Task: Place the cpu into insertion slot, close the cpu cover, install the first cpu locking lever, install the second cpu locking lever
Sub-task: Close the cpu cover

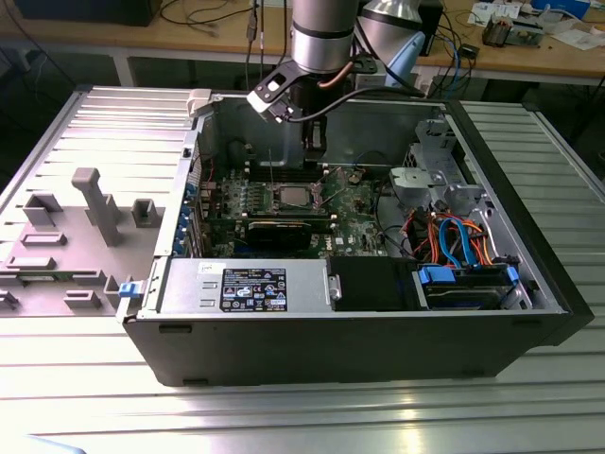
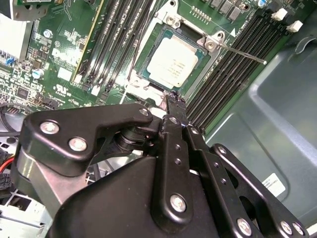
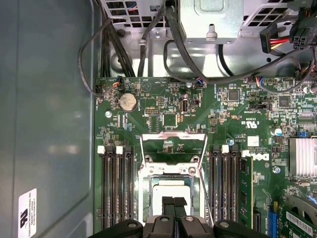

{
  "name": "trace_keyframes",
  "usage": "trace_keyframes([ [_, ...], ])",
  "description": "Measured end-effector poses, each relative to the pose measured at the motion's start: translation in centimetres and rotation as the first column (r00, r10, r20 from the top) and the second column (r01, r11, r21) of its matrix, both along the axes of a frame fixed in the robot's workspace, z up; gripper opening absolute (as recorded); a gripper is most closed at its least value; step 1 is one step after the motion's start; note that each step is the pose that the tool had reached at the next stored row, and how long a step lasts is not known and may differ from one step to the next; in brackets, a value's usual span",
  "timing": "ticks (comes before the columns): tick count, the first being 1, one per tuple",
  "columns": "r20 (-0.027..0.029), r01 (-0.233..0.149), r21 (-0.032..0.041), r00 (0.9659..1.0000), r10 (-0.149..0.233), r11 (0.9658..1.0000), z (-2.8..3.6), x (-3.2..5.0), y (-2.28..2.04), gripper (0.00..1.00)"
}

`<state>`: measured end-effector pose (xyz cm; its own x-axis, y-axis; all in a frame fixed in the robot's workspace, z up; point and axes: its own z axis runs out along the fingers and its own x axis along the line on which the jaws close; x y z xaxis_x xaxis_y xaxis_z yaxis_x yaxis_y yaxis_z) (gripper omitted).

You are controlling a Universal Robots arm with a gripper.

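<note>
Two black fingers of the gripper pressed shut, holding nothing, close above the flat silvery-grey square cpu. Sits in the shiny-rimmed square insertion slot. Thin silver frame-shaped cpu cover flipped open toward the exterior view's right.

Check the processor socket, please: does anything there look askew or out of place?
Nothing looks damaged. The cpu lies flat and square in the insertion slot. The cpu cover is swung open, off the chip, and one thin locking lever juts free over the memory slots, unlatched.
</note>
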<state>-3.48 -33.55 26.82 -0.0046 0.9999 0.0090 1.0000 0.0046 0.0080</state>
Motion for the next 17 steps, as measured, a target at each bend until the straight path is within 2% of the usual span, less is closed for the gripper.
trace_keyframes([
  [17,0.0000,0.000,0.0000,1.0000,0.000,1.0000,0.00,0.24,0.00,0.11],
])
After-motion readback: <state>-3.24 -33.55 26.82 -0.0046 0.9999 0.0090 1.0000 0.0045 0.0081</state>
